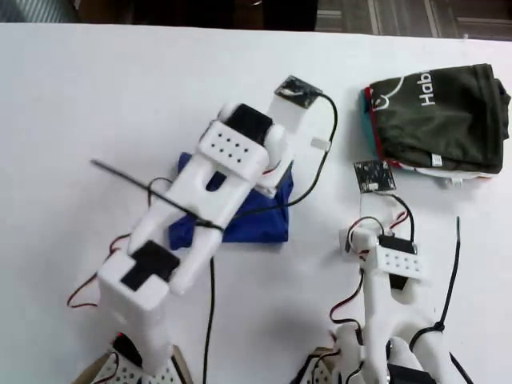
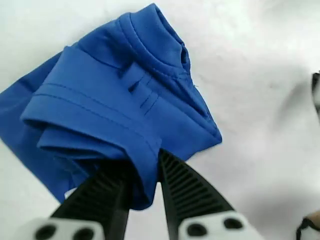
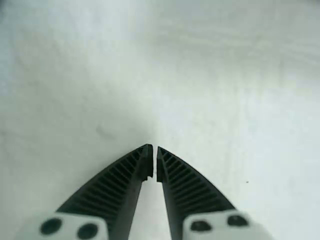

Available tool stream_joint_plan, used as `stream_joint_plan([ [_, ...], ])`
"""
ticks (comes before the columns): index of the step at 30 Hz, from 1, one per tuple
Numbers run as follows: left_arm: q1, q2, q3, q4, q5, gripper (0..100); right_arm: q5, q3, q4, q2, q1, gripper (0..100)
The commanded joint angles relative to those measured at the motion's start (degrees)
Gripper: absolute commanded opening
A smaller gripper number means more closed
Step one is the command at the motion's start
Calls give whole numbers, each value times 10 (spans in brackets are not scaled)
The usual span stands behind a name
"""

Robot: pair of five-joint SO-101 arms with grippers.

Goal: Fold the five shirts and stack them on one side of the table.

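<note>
Overhead, the white tabletop (image 1: 96, 96) carries a crumpled blue cotton shirt (image 1: 256, 214) near its middle. The white left arm (image 1: 216, 176) lies stretched across it and covers much of the cloth. By the far right corner sits a stack of folded shirts (image 1: 436, 120) with a dark green shirt (image 1: 448, 104) on top; teal, red and white edges peek out beneath it. The white right arm (image 1: 392, 264) stands by the near edge, right of the middle, well apart from both the blue shirt and the stack.

From the left wrist, the left gripper (image 2: 150, 162) has its black ribbed fingers (image 2: 187, 187) pinching a folded hem of the blue shirt (image 2: 115, 100), which is bunched in loose layers on the tabletop (image 2: 260, 75).

From the right wrist, the right gripper (image 3: 154, 156) has its jaws pressed almost together on nothing, over bare tabletop (image 3: 160, 60).
</note>
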Motion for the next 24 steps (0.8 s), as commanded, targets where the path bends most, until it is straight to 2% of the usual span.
stream_joint_plan([
  [1, 4, 10, -8, -30, 0, 27, 4, -2, -10, -3, 1, 21],
  [5, 11, 12, -8, -55, -48, 81, 4, -2, -10, -2, 1, 21],
  [8, 11, 16, -33, -54, -51, 159, 4, -2, -10, -2, 1, 21],
  [11, 9, 15, -57, -52, -53, 189, 4, -2, -10, -2, 1, 21],
  [13, 9, 11, -75, -39, -53, 188, 4, -2, -11, -2, 1, 21],
  [16, -1, 11, -150, 30, -54, 188, 4, -2, -11, -2, 1, 21],
  [19, -39, 17, -218, 94, -55, 162, 4, -2, -11, -2, 1, 21],
  [22, -96, 18, -196, 90, -55, 10, 4, -2, -11, -2, 1, 21],
  [23, -111, 18, -174, 77, -63, 43, 4, -2, -11, -2, 1, 21],
  [24, -122, 18, -148, 60, -80, 28, 4, -2, -11, -2, 1, 21],
])
